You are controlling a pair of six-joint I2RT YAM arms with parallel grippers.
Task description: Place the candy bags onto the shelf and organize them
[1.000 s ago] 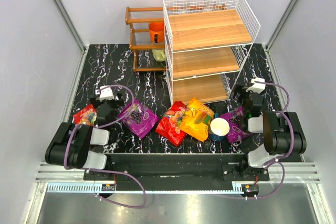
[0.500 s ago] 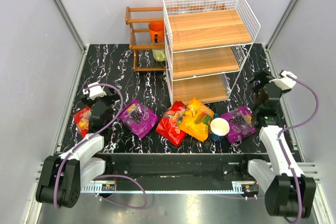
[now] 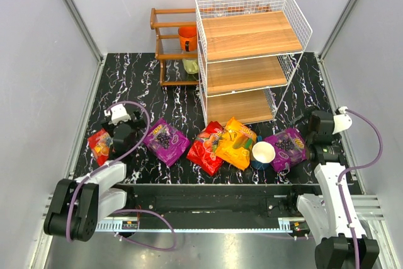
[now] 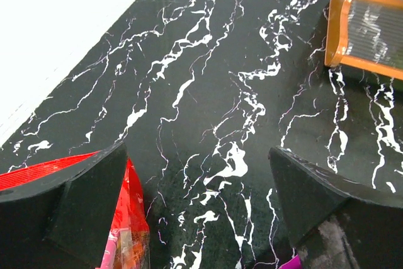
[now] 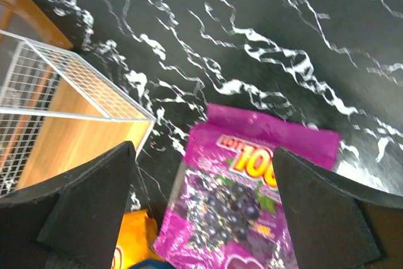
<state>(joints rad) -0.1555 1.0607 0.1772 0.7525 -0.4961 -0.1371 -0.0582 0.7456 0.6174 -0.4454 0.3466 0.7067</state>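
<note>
**Candy bags on the worktop, both hands spread wide**

Black, white-veined marble worktop (image 3: 138, 80). A tall white wire shelf with three light wooden boards (image 3: 252, 36) stands at the back, with a light orange-brown wooden rack (image 3: 169, 36) just left of it.

All five glossy candy bags lie in a row near the front:
- a red bag (image 3: 101, 145)
- a purple bag (image 3: 167, 141)
- a second red bag (image 3: 206, 149), overlapped by the orange-yellow bag (image 3: 236, 144)
- a second purple bag (image 3: 286, 148)

A blue cup (image 3: 263, 153) sits between the last two.

Left hand (image 4: 198, 181): fully spread and empty, between the first red and first purple bags. Right hand (image 5: 204, 181): fully spread and empty, by the second purple bag.
</note>
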